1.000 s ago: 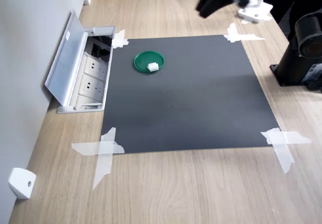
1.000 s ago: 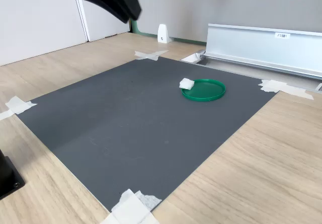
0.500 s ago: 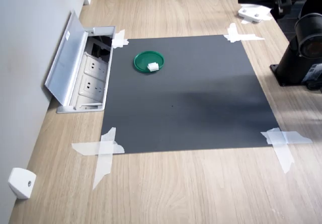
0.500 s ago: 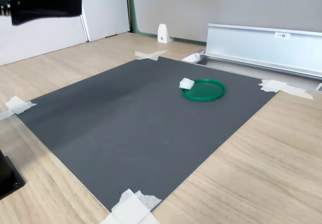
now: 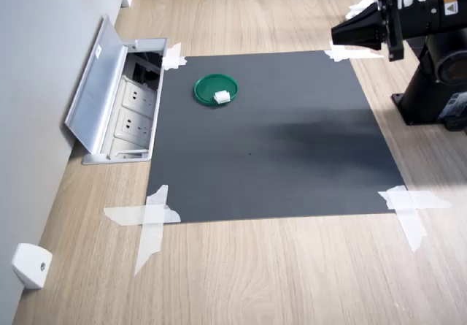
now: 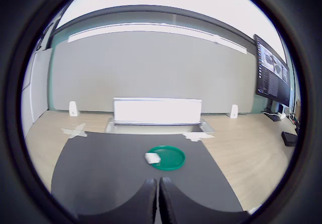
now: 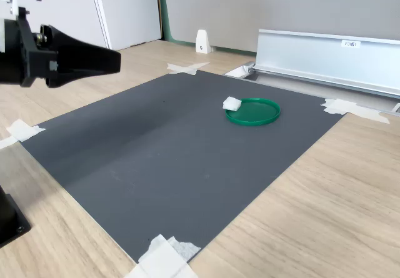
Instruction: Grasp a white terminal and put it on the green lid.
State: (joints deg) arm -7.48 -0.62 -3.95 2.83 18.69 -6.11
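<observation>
Small white plastic block, the white terminal (image 5: pixel 222 96), sits on the rim edge of the flat round dark-green plastic lid (image 5: pixel 210 85), on the side nearer the mat's middle; same in the second exterior view, terminal (image 7: pixel 232 104) at the lid's (image 7: pixel 257 113) left edge, and in the wrist view w/ terminal (image 6: pixel 152 158) on lid (image 6: pixel 170 158). Lid lies on a dark grey square mat (image 5: pixel 277 142) taped at its corners w/ white tape strips (image 5: pixel 149 219) to the light wood bench (image 5: pixel 292 274). Black fingers (image 6: pixel 149 199) pressed together tip to tip, nothing between them, held in the air well apart from the lid. Arm's gripper (image 5: pixel 343 33) points horizontally twd the mat from the first exterior view's upper right; gripper (image 7: pixel 112 60) at the second exterior view's left. Open silver socket box (image 5: pixel 120 102) beside the mat, near the lid.
</observation>
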